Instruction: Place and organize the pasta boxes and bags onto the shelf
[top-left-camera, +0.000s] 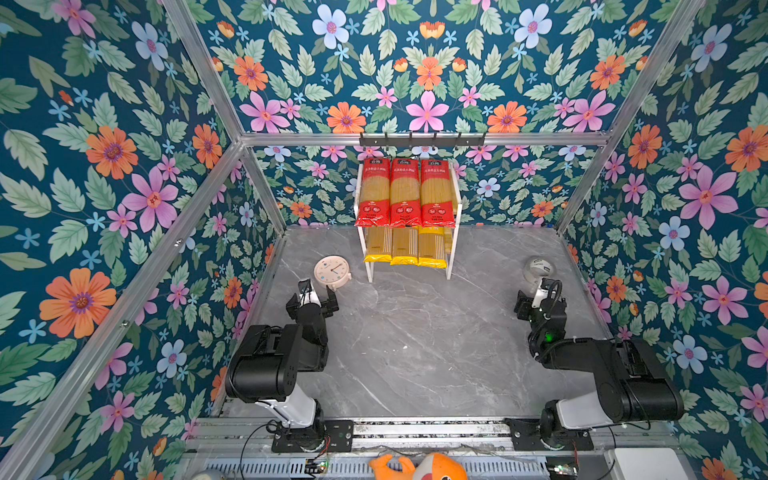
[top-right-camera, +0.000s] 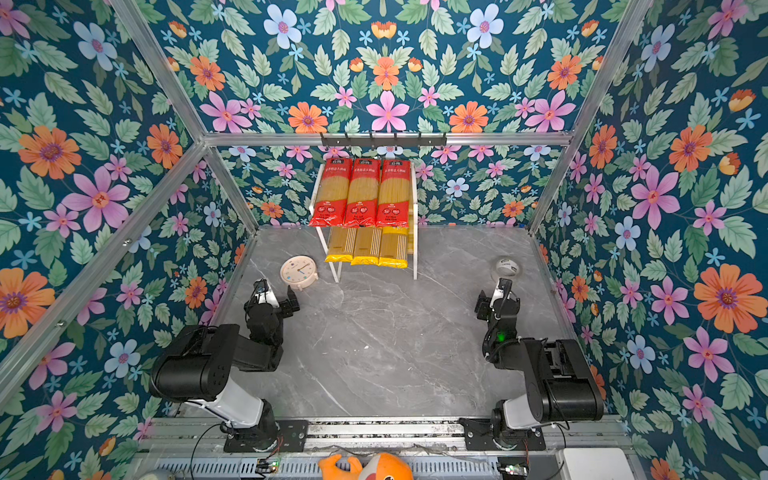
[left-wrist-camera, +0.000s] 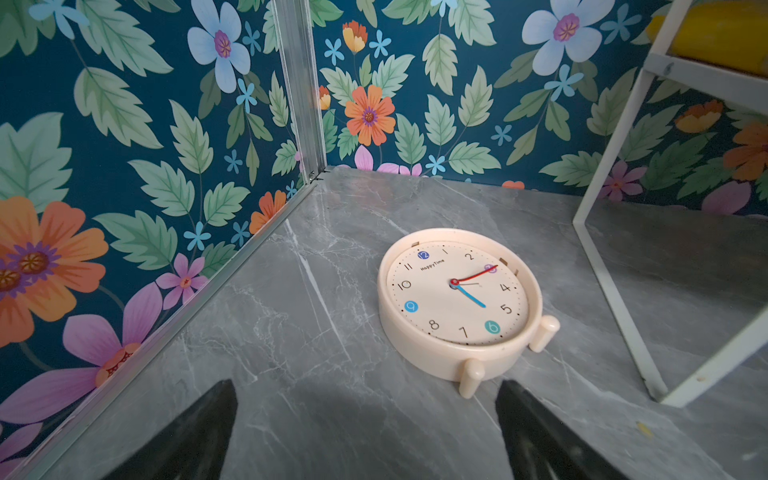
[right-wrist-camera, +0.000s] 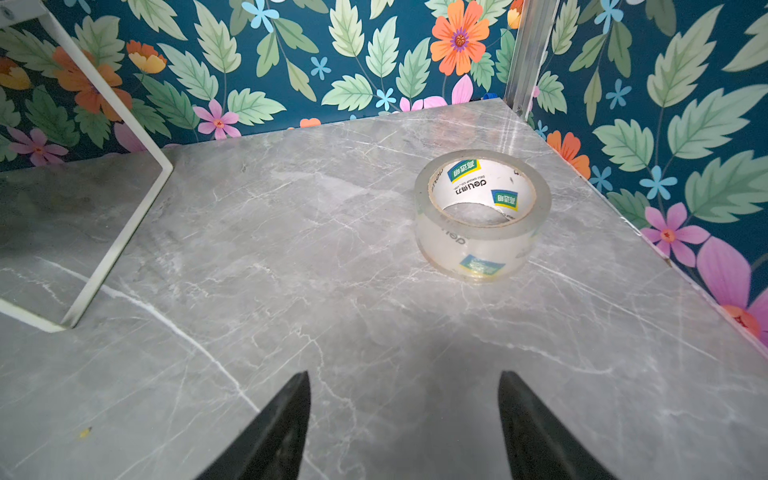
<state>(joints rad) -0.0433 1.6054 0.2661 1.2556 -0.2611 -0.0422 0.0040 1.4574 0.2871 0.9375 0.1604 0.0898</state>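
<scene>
The shelf (top-left-camera: 454, 249) (top-right-camera: 415, 257) stands against the back wall. Three red-ended pasta bags (top-left-camera: 405, 191) (top-right-camera: 361, 191) lie side by side on its top tier. On the lower tier lie three yellow bags (top-left-camera: 405, 247) (top-right-camera: 365, 247); an end of one shows in the left wrist view (left-wrist-camera: 723, 37). My left gripper (top-left-camera: 316, 297) (top-right-camera: 274, 297) (left-wrist-camera: 368, 384) hovers open and empty over the table, left of the shelf. At the table's right side my right gripper (top-left-camera: 536, 299) (top-right-camera: 496, 297) (right-wrist-camera: 405, 374) is also open and empty. No boxes are in view.
A cream clock (top-left-camera: 331, 272) (left-wrist-camera: 457, 299) lies flat just beyond the left gripper. A roll of clear tape (top-left-camera: 537, 269) (right-wrist-camera: 482, 216) sits beyond the right gripper. Shelf legs (left-wrist-camera: 617, 307) (right-wrist-camera: 120, 245) stand nearby. A black hook rail (top-left-camera: 422, 139) hangs above the shelf.
</scene>
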